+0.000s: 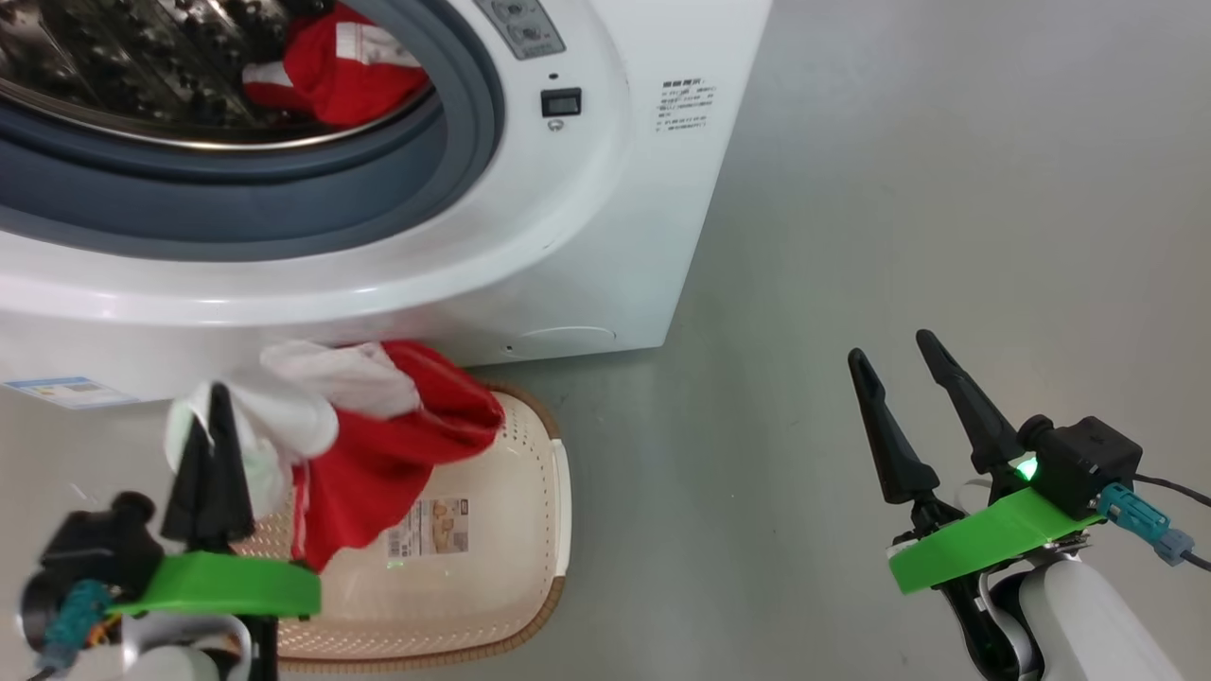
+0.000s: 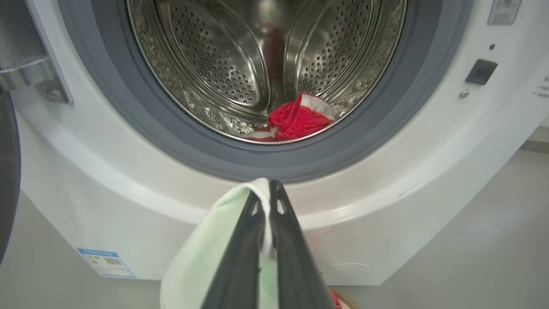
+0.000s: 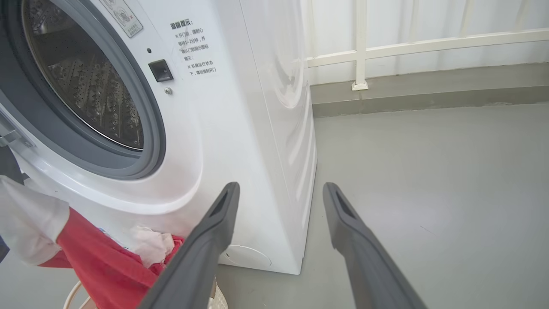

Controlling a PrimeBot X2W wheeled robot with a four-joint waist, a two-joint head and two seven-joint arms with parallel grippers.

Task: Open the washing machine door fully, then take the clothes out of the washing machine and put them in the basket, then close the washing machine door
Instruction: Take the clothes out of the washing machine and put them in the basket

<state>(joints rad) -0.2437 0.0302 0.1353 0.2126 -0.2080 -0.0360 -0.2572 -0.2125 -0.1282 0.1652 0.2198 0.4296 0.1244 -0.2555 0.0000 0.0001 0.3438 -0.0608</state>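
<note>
The washing machine [image 1: 587,236] stands with its round mouth uncovered. The washing machine door shows as a dark curved rim [image 2: 7,171] at the left, beside the hinge. My left gripper [image 1: 213,402] is shut on red and white clothes [image 1: 378,454], which hang in front of the machine over the basket [image 1: 516,567]. In the left wrist view the white cloth is pinched between the fingers [image 2: 291,240]. More red clothes [image 2: 296,120] lie at the bottom of the steel drum. My right gripper [image 1: 889,348] is open and holds nothing, over the floor to the right of the machine.
Grey floor [image 1: 946,189] stretches to the right of the machine. In the right wrist view a low curb and a white railing [image 3: 360,51] stand behind it. A blue label [image 1: 66,390] sits low on the machine's front. A paper sticker [image 1: 435,528] lies in the basket's bottom.
</note>
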